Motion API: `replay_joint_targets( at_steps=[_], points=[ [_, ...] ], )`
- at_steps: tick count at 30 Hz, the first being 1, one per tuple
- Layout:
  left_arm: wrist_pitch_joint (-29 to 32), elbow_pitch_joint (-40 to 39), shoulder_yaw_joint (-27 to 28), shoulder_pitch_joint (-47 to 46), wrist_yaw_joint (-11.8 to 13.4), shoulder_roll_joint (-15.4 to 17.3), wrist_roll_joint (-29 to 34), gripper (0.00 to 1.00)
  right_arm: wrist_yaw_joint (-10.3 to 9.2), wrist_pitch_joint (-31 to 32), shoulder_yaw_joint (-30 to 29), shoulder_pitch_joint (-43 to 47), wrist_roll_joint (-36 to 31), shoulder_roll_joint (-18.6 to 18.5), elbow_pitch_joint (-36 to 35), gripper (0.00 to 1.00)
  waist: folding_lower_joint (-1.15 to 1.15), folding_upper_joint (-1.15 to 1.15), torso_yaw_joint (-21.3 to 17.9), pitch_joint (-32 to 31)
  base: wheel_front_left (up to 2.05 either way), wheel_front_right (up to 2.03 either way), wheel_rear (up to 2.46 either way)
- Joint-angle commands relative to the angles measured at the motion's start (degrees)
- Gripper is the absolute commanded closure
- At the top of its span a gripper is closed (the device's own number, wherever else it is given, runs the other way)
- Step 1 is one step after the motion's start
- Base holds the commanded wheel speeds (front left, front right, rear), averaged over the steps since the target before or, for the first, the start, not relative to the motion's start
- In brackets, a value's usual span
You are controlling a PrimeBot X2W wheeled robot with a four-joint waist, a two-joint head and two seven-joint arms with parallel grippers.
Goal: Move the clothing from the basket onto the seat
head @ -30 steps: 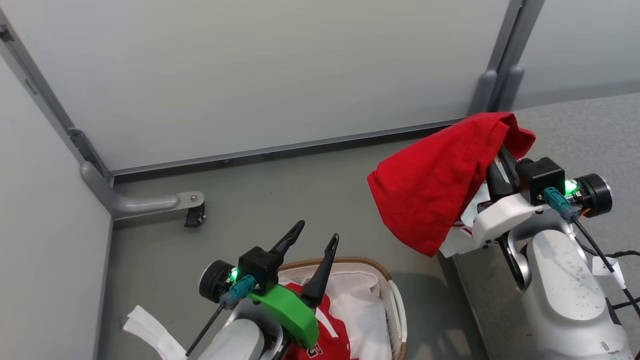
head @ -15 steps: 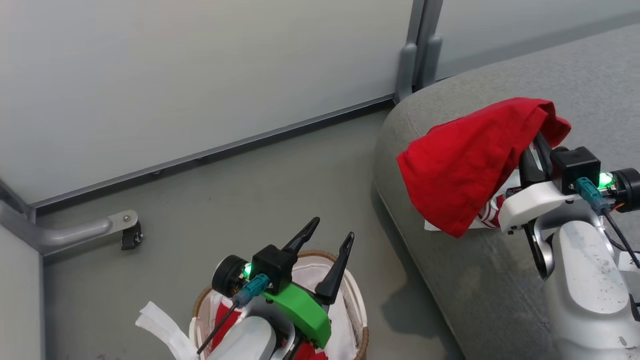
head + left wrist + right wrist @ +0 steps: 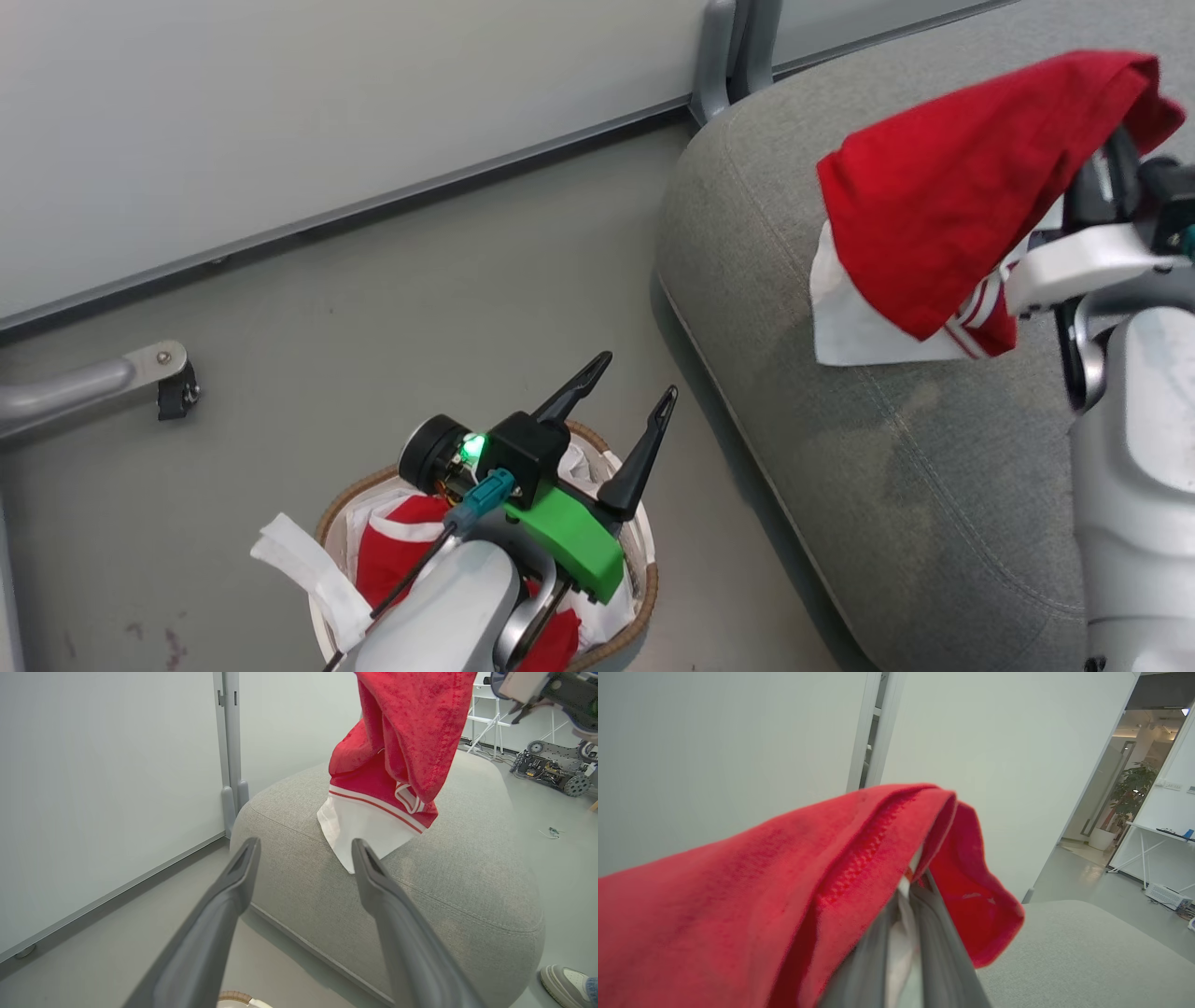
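My right gripper (image 3: pixel 1111 163) is shut on a bright-red garment (image 3: pixel 943 196) with white trim stripes and a white panel. It holds the garment above the grey seat (image 3: pixel 840 467). The cloth drapes over the fingers (image 3: pixel 934 933) and hides their tips. In the left wrist view the garment (image 3: pixel 411 742) hangs down to the seat (image 3: pixel 467 882); whether the white hem touches it I cannot tell. My left gripper (image 3: pixel 639 373) stands open and empty above the basket (image 3: pixel 644 597). A second red garment (image 3: pixel 401 551) lies in the basket.
Pale partition panels with a grey post (image 3: pixel 724 47) stand behind the seat. A caster foot (image 3: pixel 173 392) rests on the grey floor at left. A person's shoe (image 3: pixel 565 980) is beside the seat. A wheeled machine (image 3: pixel 551 765) sits beyond it.
The head camera has swung to the right, bringing more of the seat into view. My right gripper has carried the red garment from the seat's edge to over the seat. The left gripper stays open over the basket.
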Motion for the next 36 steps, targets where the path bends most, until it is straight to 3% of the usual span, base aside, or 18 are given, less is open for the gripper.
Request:
replay_joint_targets(
  at_steps=[1,11,16,22,33,34,35,36],
  points=[
    [0.0,-0.4,-0.1,-1.4,-0.2,0.6,0.5,0.0,-0.08,0.0,-1.0,-2.7,-0.6,-1.4,-0.3,1.0,0.0,0.0,1.5,4.2,0.0,0.0,0.0],
    [0.0,-3.4,-0.3,-8.1,-0.2,3.0,3.9,0.0,-0.08,0.0,-7.3,-20.8,-2.2,-10.1,3.6,1.0,0.0,0.0,5.5,19.6,0.0,0.0,0.0],
    [0.0,-4.5,-0.2,-11.3,-0.2,4.2,5.5,0.0,-0.08,0.0,-9.8,-25.7,-3.7,-13.8,5.9,1.0,0.0,0.0,6.7,26.8,0.0,0.0,0.0],
    [0.0,-5.3,0.6,-12.9,-0.2,4.9,6.9,0.0,-0.08,0.0,-13.2,-24.9,-5.5,-14.9,10.1,1.0,0.0,0.0,7.4,31.2,0.0,0.0,0.0],
    [0.0,-4.4,2.0,-11.3,-0.2,5.3,6.4,0.0,-0.08,0.0,-18.5,-17.4,-6.9,-12.1,14.5,1.0,0.0,0.0,7.1,31.5,0.0,0.0,0.0],
    [0.0,-4.3,2.0,-11.0,-0.2,5.3,6.5,0.0,-0.08,0.0,-18.5,-16.7,-6.8,-11.7,14.5,0.92,0.0,0.0,7.0,31.1,0.0,0.0,0.0],
    [0.0,-4.1,2.1,-10.8,-0.2,5.3,6.5,0.0,-0.08,0.0,-18.4,-16.0,-6.7,-11.4,14.3,0.69,0.0,0.0,7.0,30.7,0.0,0.0,0.0],
    [0.0,-4.0,2.4,-10.5,-0.2,5.3,6.3,0.0,-0.08,0.0,-18.3,-15.0,-6.4,-10.9,14.1,0.53,0.0,0.0,6.9,30.1,0.0,0.0,0.0]
  ],
)
